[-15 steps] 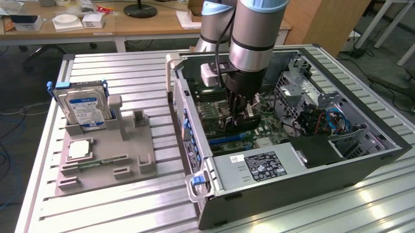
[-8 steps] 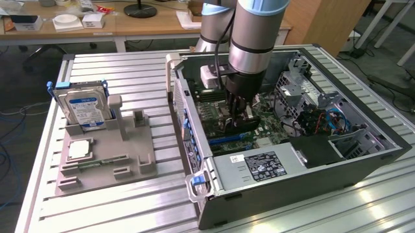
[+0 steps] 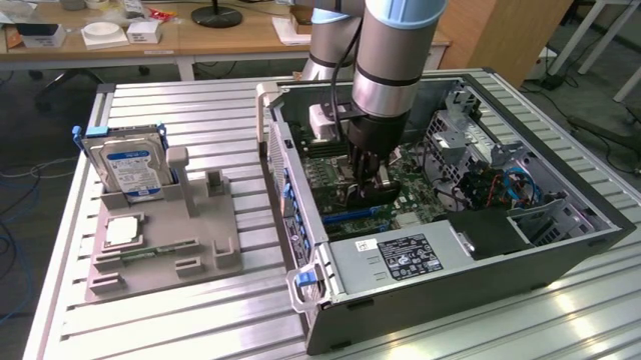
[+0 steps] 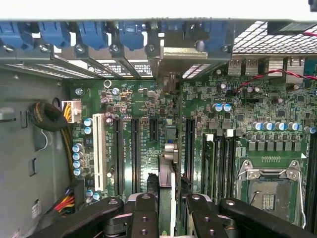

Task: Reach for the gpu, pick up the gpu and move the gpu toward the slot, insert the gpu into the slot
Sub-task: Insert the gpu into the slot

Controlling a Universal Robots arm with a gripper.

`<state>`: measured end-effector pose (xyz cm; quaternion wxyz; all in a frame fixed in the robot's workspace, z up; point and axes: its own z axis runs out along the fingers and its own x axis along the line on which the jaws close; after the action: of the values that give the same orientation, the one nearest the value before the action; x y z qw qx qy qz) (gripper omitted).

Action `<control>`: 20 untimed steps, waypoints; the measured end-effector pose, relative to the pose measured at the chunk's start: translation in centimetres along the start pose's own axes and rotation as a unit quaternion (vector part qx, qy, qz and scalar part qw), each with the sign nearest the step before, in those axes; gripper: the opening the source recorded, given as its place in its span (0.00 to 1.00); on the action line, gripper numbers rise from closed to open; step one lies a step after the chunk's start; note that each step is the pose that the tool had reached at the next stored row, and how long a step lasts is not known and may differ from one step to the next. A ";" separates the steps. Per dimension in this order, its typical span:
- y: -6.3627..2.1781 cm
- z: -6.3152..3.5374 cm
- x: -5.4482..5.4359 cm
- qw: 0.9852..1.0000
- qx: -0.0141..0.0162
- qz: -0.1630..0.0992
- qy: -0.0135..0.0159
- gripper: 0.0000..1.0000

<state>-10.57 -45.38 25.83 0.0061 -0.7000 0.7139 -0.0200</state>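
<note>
pincer [image 3: 368, 182] clamped on the gpu [image 4: 167, 198], card held edge-on over the motherboard [image 4: 237, 124] slots, mid-frame inside the open PC case [image 3: 561, 247] (hard drive [image 3: 128, 166] left, on worktop).

We see a ribbed aluminium work table [image 3: 180, 315] in front, wooden desks [image 3: 150, 41] behind it, a wooden cabinet [image 3: 501, 34], and grey floor [image 3: 30, 127].

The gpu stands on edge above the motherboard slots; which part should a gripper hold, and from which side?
Its upper edge, from straight above, one finger on each flat face. The gpu stands upright and thin over the slots, with case walls around, so only the top is free. The gripper grips it this way.
</note>
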 end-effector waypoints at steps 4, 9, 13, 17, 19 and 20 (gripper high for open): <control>0.13 0.17 0.0 1.000 0.000 0.000 0.000 0.26; 0.21 0.39 0.0 1.000 0.000 0.000 0.000 0.26; 0.31 0.57 0.0 1.000 0.000 0.000 0.000 0.26; 0.38 0.79 0.0 1.000 0.000 0.000 0.000 0.26; 0.40 0.90 0.0 1.000 0.000 0.000 0.000 0.26; 0.41 0.96 0.0 1.000 0.000 0.000 0.000 0.26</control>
<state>-10.95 -45.38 24.86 0.0060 -0.7000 0.7139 -0.0200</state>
